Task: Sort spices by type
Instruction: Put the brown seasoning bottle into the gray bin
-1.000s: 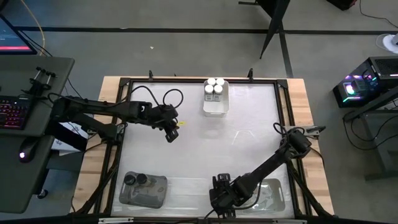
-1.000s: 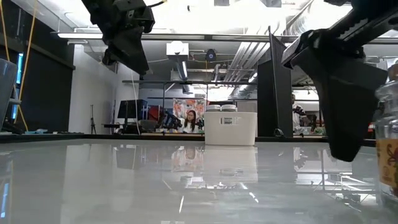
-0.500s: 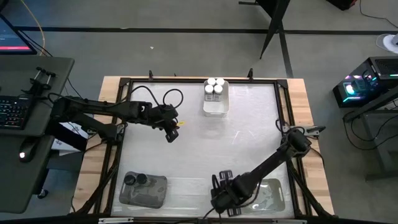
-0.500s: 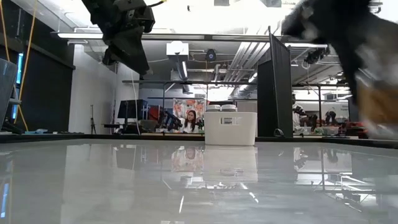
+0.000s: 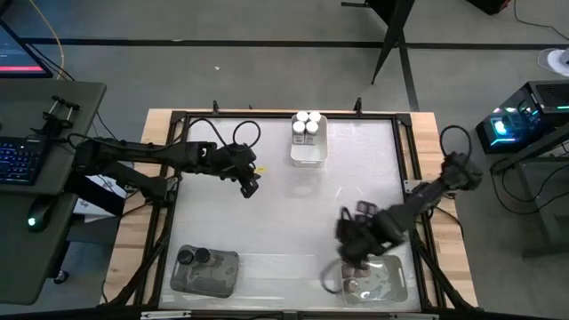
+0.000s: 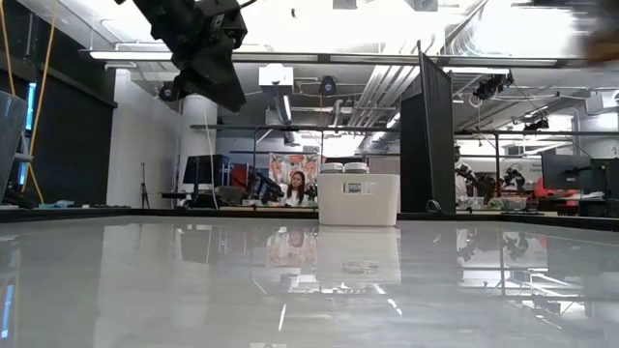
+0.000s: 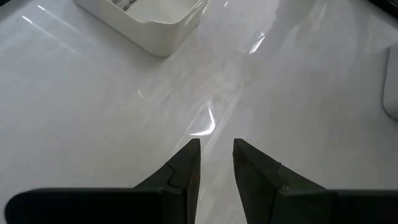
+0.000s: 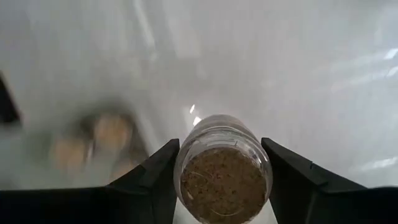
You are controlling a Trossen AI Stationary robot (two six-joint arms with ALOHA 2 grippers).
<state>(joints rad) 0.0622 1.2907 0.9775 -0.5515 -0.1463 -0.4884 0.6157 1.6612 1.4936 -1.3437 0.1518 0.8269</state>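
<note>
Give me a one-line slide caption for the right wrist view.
Right gripper jaws shut on a clear jar of brown spice, held above the glossy white table.
</note>
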